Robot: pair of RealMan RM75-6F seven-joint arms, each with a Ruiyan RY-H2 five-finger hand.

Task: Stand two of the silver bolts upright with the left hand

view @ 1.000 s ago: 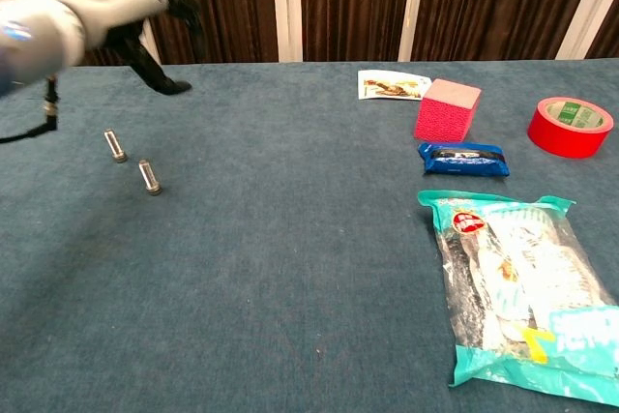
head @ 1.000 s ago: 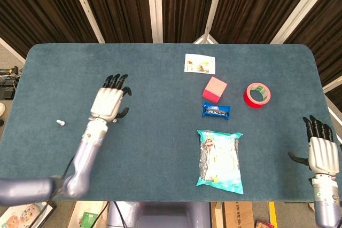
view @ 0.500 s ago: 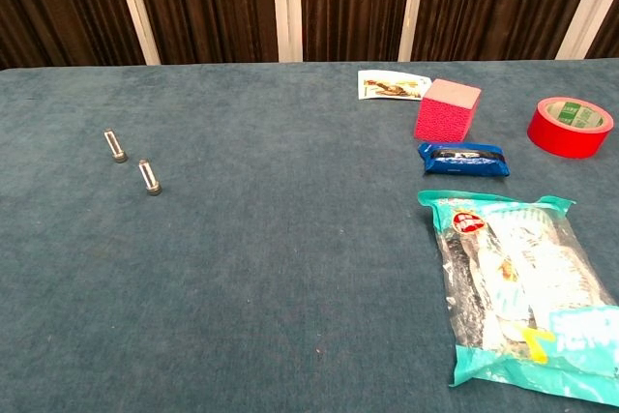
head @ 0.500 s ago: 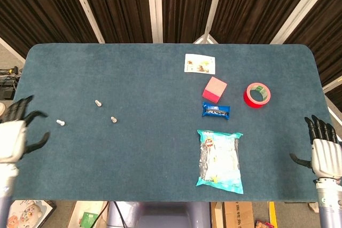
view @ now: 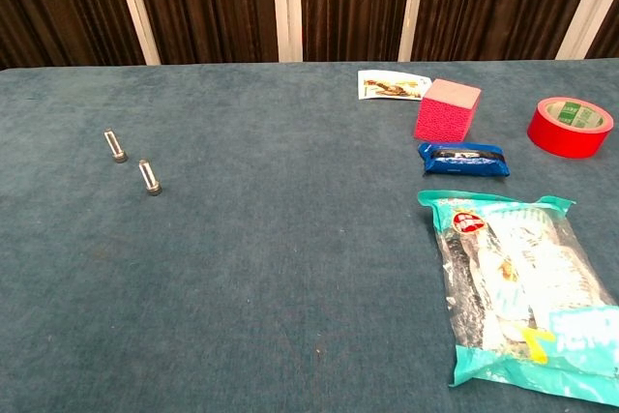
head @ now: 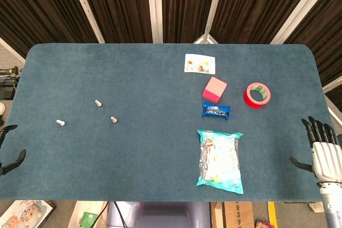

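On the table (head: 160,73), three upright bolts (head: 98,102), left hand's fingers (head: 10,158) well apart

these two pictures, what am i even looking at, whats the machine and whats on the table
It is a two-armed robot with human-like hands, seated at a table covered in blue cloth. The head view looks down from above; the chest view looks across from lower down.

The right hand shows at the right edge of the head view, fingers apart, holding nothing. Only dark fingertips of the left hand peek in at the left edge, so its state is unclear.

On the left are three small silver bolts: all three stand upright.

On the right: a picture card, a pink block, a roll of red tape, a small blue snack packet and a large teal bag.
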